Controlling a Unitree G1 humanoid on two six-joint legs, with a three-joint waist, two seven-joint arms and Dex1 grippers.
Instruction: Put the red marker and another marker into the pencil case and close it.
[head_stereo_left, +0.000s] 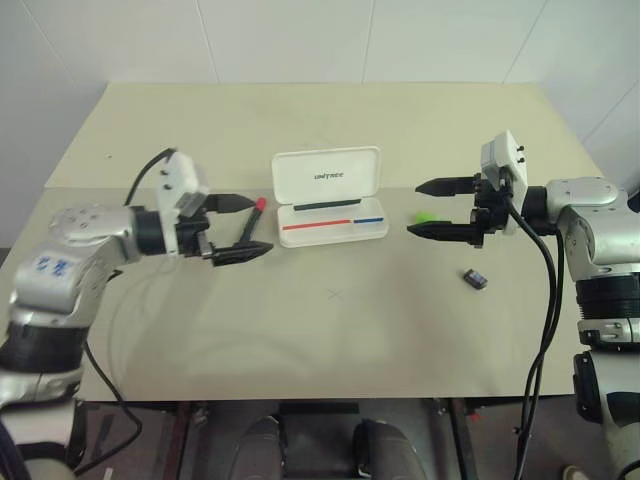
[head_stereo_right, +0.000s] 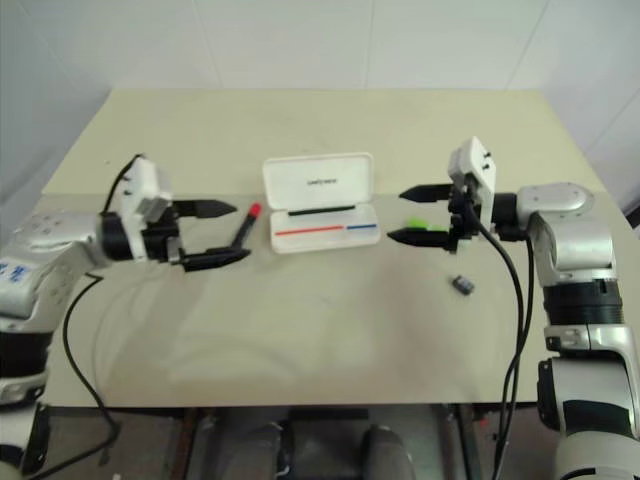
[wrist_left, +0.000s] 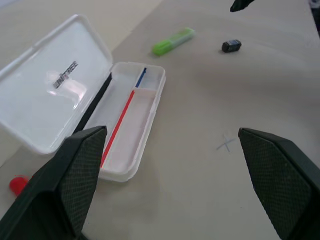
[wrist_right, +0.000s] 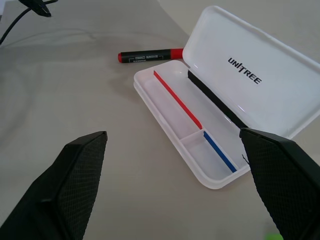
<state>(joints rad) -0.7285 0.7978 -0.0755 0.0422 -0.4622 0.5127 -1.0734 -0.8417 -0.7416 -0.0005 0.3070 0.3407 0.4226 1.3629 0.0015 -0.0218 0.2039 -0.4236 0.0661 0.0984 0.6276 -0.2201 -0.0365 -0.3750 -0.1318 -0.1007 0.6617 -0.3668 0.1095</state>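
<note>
The pencil case (head_stereo_left: 330, 197) lies open mid-tabletop (head_stereo_left: 330, 330), lid raised at its far side, both compartments bare. The red marker (head_stereo_left: 251, 222) rests at its nine o'clock, the green marker (wrist_left: 173, 41) at three o'clock, a small dark block (head_stereo_left: 476, 278) past that around four. The left gripper (head_stereo_left: 238, 228) and right gripper (head_stereo_left: 432, 208) hover either side, jaws wide, holding nothing.

Two head views look forward and down from above over a beige tabletop (head_stereo_left: 330, 330), sharing nearly the same scene. Each wrist view looks low and close from opposite sides at the open white hard-plastic pencil case (wrist_left: 55, 85), which both share with the head views
</note>
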